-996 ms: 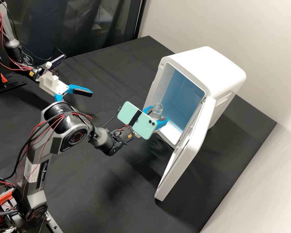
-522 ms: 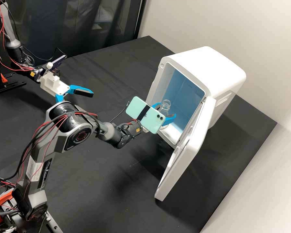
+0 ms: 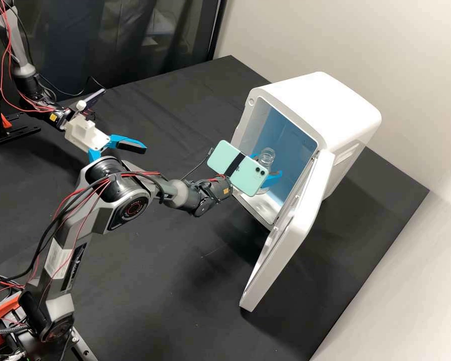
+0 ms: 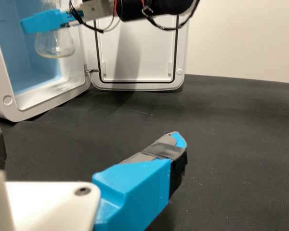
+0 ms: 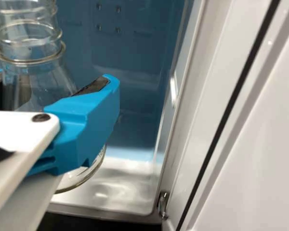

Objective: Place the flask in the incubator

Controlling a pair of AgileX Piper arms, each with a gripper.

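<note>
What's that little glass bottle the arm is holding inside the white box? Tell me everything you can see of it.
It is a small clear glass flask, cone-shaped with a ridged neck, uncapped and seemingly empty. It stands upright, gripped just below the neck between the right gripper's blue fingers, inside the open incubator, apparently raised above its floor.

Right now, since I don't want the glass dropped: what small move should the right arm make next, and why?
Probably lower it a little: the right gripper holds the flask inside the incubator, but its base hangs above the floor.
</note>
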